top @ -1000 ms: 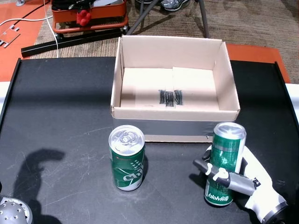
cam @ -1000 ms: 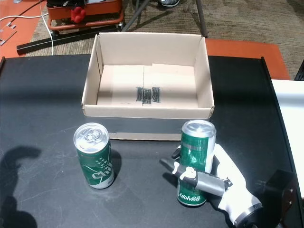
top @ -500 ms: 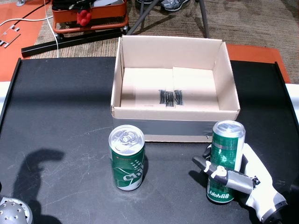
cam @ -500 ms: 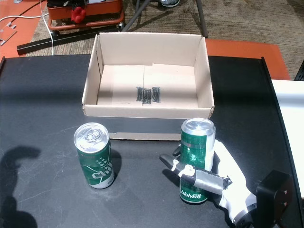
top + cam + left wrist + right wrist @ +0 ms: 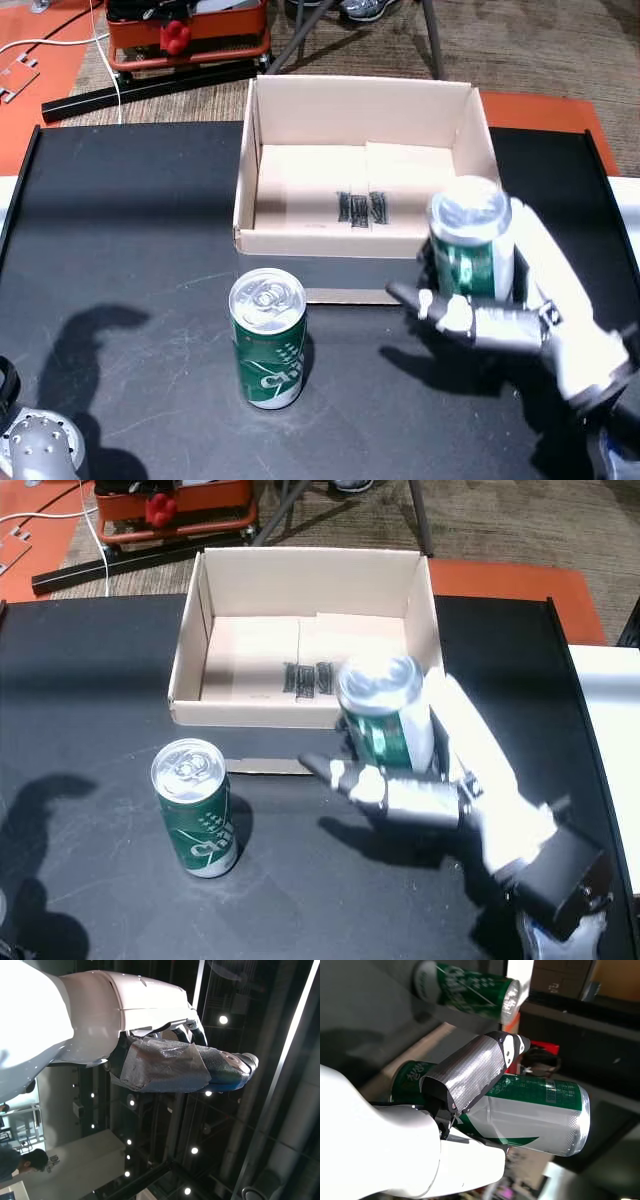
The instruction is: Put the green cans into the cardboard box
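Green can [image 5: 468, 240] sits gripped in the right hand [image 5: 520, 310], fingers [image 5: 470, 318] wrapped around it, raised beside the box [image 5: 360, 110]. 1 more can [image 5: 266, 338] stands apart. Left hand [image 5: 150, 1055]: grip unclear.

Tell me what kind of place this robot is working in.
Probably a large exhibition or demo hall rather than a home. The black table stands on carpet with orange floor mats, a red equipment cart and cables sit behind it, and the left wrist view shows a high dark ceiling with spotlights.
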